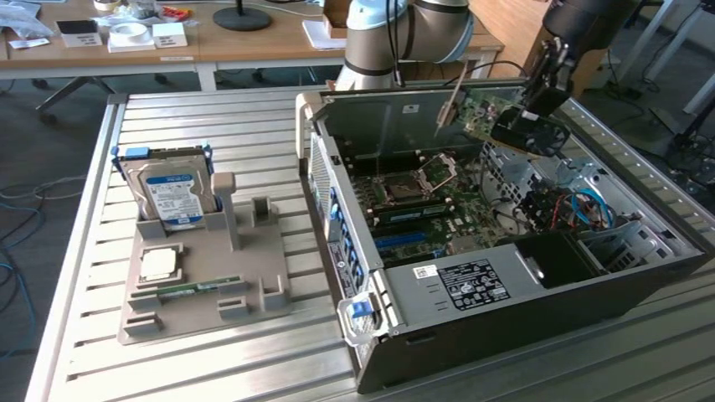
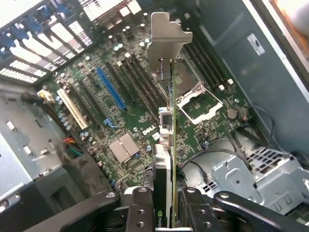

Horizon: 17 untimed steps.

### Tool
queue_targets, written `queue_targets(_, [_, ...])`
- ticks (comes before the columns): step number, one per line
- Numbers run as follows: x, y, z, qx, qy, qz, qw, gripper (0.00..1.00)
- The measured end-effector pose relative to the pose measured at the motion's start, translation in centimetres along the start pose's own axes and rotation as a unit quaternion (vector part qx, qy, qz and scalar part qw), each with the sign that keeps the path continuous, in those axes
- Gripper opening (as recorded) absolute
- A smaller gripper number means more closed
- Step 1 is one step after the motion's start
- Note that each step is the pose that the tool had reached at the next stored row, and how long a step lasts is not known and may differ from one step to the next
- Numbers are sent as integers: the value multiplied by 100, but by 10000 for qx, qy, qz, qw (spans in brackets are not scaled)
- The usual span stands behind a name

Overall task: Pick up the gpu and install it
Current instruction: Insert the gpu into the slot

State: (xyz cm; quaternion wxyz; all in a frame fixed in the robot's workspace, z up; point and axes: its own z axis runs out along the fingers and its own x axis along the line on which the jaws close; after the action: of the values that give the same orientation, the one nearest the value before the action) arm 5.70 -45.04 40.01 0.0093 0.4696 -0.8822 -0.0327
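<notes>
Hovering above the open case (image 1: pixel 503 335), gripper (image 2: pixel 166 203), part-closed, clamps the gpu (image 2: pixel 170 121) (edge-on, bracket foremost) over the motherboard (image 2: pixel 145 126); blue slot (image 2: pixel 110 89), CPU socket (image 2: pixel 199 104), cables (image 2: pixel 217 154) beneath.

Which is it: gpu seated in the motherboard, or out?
Out: the gripper holds the gpu over the open case, clear of the motherboard.

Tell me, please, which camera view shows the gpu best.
The exterior view: the gpu shows its green board and fan, held above the open case. The wrist view gives it edge-on in the hand, over the motherboard.
</notes>
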Motion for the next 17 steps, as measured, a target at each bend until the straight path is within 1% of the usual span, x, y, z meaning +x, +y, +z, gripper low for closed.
queue_targets(4, [0,0,0,-4,19,-282,9996,27])
queue_targets(8, [0,0,0,-8,38,-578,9983,27])
queue_targets(10, [0,0,0,-10,48,-726,9974,27])
queue_targets(13, [0,0,0,-14,63,-944,9955,27])
queue_targets(17, [-1,0,0,-18,82,-1238,9923,27])
